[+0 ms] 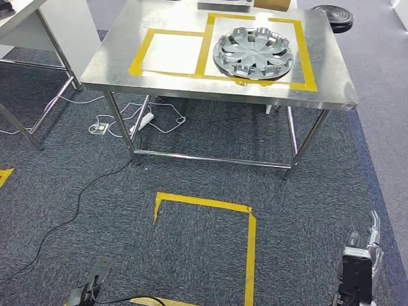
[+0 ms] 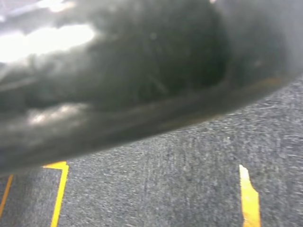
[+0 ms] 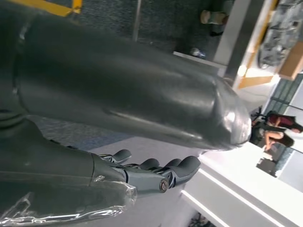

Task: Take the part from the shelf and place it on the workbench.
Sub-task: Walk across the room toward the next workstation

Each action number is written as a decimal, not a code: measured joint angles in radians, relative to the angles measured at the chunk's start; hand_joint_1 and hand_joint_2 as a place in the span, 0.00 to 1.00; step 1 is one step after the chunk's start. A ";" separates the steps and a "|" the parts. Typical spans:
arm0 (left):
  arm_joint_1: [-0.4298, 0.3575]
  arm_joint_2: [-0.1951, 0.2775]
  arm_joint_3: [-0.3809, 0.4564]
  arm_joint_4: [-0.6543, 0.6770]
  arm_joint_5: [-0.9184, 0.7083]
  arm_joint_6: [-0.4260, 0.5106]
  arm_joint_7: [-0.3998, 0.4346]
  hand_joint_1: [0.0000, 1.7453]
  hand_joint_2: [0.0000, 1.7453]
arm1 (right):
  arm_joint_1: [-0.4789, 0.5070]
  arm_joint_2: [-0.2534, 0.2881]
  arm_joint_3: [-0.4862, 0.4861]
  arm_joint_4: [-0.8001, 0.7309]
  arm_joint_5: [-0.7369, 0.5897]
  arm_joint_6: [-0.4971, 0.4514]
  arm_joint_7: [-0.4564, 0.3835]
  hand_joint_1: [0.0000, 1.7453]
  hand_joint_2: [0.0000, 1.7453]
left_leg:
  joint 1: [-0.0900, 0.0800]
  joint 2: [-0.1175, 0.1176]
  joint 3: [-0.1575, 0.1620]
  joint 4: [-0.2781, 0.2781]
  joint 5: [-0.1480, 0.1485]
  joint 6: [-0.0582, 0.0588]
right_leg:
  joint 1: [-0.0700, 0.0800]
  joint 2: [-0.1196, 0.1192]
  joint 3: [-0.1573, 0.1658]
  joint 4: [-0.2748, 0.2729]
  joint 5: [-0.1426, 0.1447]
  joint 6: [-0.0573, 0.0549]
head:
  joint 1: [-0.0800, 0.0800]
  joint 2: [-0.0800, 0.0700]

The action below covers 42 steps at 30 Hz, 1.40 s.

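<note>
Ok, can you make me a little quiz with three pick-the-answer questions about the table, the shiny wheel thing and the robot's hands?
1. Where does the wheel cover lie?
A. on the carpet
B. on the steel table, inside the larger taped box
C. on a chair

2. What colour is the tape on the floor?
A. yellow
B. red
C. blue

3. What is the right hand holding?
A. the wheel cover
B. a cable
C. nothing

Answers: 1 B, the head view shows it on the tabletop inside the bigger yellow outline. 2 A, the floor outline is yellow. 3 C, the right wrist view shows its fingers stretched out with nothing in them.
</note>
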<state>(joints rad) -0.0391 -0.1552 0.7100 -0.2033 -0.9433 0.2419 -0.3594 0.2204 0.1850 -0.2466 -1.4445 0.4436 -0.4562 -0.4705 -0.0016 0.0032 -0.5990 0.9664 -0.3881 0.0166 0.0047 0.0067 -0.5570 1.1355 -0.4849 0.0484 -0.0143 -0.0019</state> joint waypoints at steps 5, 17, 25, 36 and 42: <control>0.001 -0.001 0.001 0.000 0.000 0.000 0.000 0.00 0.00 | -0.014 0.009 -0.025 0.035 0.001 0.002 -0.004 0.00 0.00 | 0.002 -0.001 -0.021 -0.001 0.041 -0.026 | 0.008 0.001 0.092 -0.178 -0.010 -0.024 | 0.000 0.000; -0.003 -0.002 0.020 0.000 0.000 -0.001 -0.005 0.00 0.00 | -0.098 0.021 -0.170 0.360 0.108 0.033 -0.012 0.00 0.00 | 0.015 -0.006 0.118 0.060 -0.112 -0.055 | 0.001 -0.005 -0.090 -0.141 0.131 -0.025 | -0.008 0.000; 0.001 -0.006 0.038 0.000 -0.004 0.001 -0.006 0.00 0.00 | -0.176 -0.011 -0.288 0.797 0.254 -0.035 -0.008 0.00 0.00 | 0.009 -0.001 0.079 0.004 -0.075 0.010 | -0.007 -0.006 -0.173 0.049 -0.021 0.009 | -0.003 0.000; 0.004 -0.007 0.055 0.000 -0.009 0.005 -0.002 0.00 0.00 | -0.220 -0.037 -0.331 1.126 0.308 0.035 0.158 0.00 0.00 | 0.005 0.010 0.009 0.015 -0.010 -0.032 | 0.001 -0.016 0.064 -0.157 -0.006 -0.028 | -0.004 0.000; 0.007 -0.008 0.058 0.000 -0.009 0.008 -0.001 0.00 0.00 | -0.220 -0.039 -0.338 1.174 0.326 0.064 0.201 0.00 0.00 | 0.009 0.003 -0.088 0.291 -0.180 -0.051 | 0.000 -0.002 0.030 -0.155 0.033 -0.054 | -0.009 0.000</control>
<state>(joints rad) -0.0320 -0.1631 0.7684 -0.2033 -0.9522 0.2502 -0.3601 0.0009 0.1457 -0.5844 -0.2708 0.7700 -0.3925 -0.2690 0.0073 0.0063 -0.6866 1.2571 -0.5681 -0.0342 0.0042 0.0047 -0.5274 0.9805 -0.4522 -0.0055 -0.0228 -0.0019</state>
